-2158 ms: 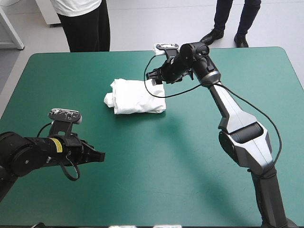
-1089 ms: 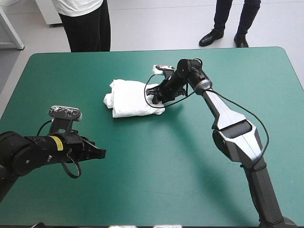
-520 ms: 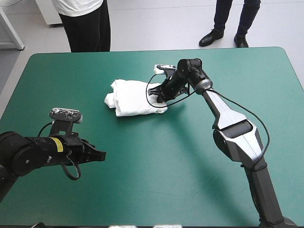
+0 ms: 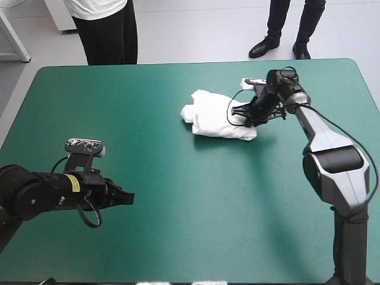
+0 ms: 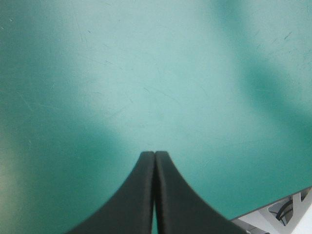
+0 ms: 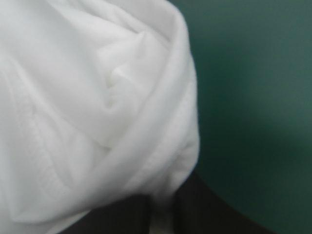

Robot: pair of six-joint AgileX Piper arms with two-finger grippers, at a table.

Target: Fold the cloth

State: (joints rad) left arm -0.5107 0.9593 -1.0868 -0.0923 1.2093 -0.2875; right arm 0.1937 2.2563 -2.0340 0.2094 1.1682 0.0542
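Dragged rightward since earlier, the folded T-shirt (image 4: 214,116) sat pinched between the right gripper's (image 4: 244,121) nearly closed fingers, while the left gripper (image 4: 127,199) hung closed and empty.

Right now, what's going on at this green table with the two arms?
The robot is working on a white T-shirt, now a folded bundle lying on the teal-green table. The right gripper has its jaws shut on the bundle's right end, low against the cover. Since just before, it has dragged the bundle rightward across the table. The left gripper hangs over bare cover near the front left, jaws shut and holding nothing.
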